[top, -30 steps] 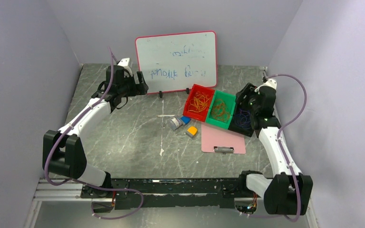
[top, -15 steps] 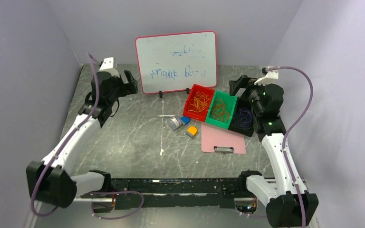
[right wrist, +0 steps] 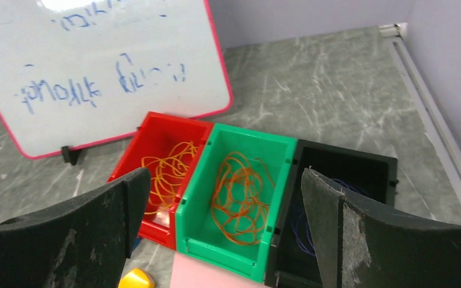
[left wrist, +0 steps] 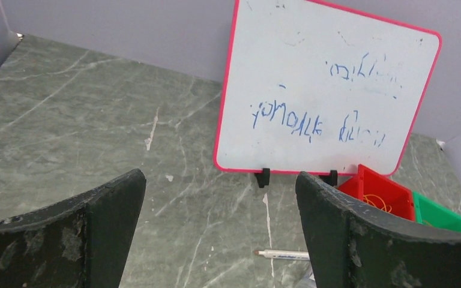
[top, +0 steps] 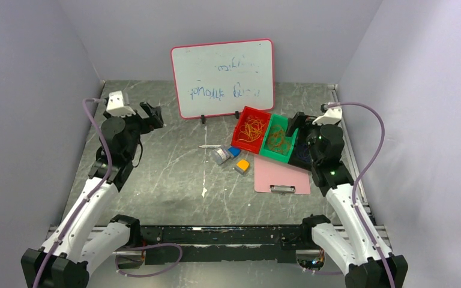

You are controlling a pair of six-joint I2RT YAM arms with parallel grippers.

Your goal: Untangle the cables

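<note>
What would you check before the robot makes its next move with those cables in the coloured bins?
1. Left fingers open and holding nothing: ok.
2. Right fingers open and holding nothing: ok.
3. Colours kept apart, with yellowish cables in the red bin, orange cables in the green bin and dark cables in the black bin: ok.
4. Loops inside each bin free of knots: cannot tell, since they overlap.
5. Right fingers hovering above the bins without touching them: ok.
</note>
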